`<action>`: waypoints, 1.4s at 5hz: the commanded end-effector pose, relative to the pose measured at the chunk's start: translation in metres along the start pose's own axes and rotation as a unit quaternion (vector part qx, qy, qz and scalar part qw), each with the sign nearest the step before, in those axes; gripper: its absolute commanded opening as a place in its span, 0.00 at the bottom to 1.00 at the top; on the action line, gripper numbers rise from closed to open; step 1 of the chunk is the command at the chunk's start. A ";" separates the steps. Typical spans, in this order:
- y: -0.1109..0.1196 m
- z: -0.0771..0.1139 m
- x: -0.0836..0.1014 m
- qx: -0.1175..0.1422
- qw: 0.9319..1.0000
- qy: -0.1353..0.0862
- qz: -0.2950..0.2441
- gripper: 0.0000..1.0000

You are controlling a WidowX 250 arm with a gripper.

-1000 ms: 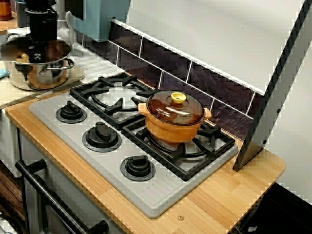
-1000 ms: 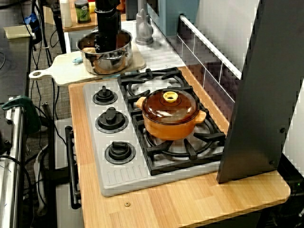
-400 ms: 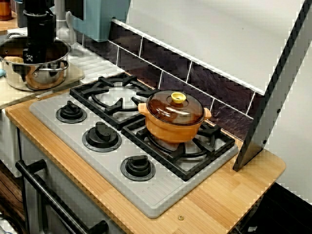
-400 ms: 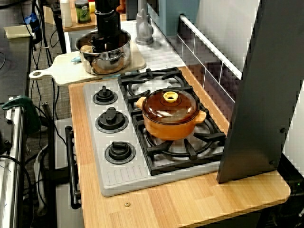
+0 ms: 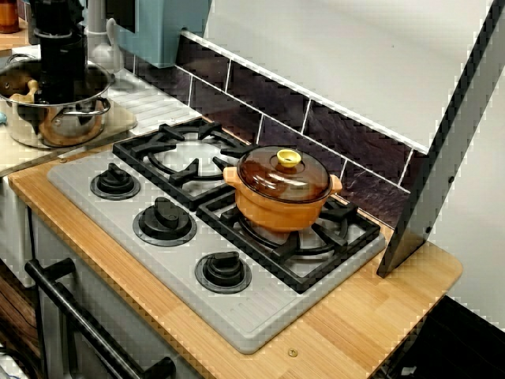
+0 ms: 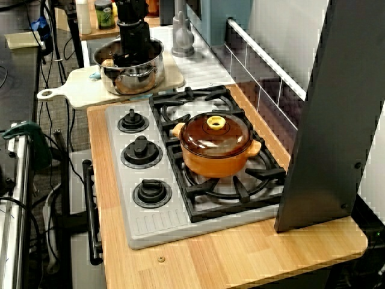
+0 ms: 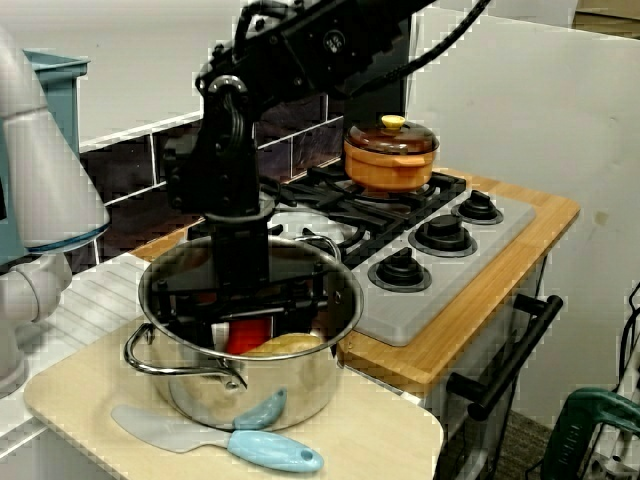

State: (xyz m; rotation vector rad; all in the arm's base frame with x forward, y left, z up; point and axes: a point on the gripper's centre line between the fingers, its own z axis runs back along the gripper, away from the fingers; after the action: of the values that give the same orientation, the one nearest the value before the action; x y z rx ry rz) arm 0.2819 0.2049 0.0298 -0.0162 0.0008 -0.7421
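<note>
Work at this moment is inside the steel pot [image 7: 300, 385], which stands on the pale cutting board [image 7: 385, 440] beside the stove [image 5: 237, 308]. The gripper [image 7: 245, 318] hangs straight down into the pot, its black body below the rim – so the step in hand is a reach among the contents. A red piece [image 7: 248, 337] lies right under the fingers, and a tan, rounded item [image 7: 287, 345] – possibly bread or a potato – rests just beside it against the near wall. The fingers are spread, not pinching the red piece. Any move from here calls for a straight vertical path, well clear of the rim. A blue spatula [image 7: 255, 450] lies on the board, touching the pot's foot. Well apart, an orange casserole [image 5: 284, 201] sits on the far burner under a brown glass lid [image 5: 284, 175], its contents unseen
</note>
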 end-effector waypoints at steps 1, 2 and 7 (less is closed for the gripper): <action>0.003 0.006 -0.001 0.041 0.999 -0.002 0.005 0.00; 0.004 0.006 0.000 0.038 0.999 -0.001 0.012 0.00; 0.004 0.045 -0.009 0.006 0.999 -0.032 0.002 0.00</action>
State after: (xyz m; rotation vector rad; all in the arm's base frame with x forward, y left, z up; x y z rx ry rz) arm 0.2713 0.2039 0.0438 -0.1183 -0.0123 -0.7334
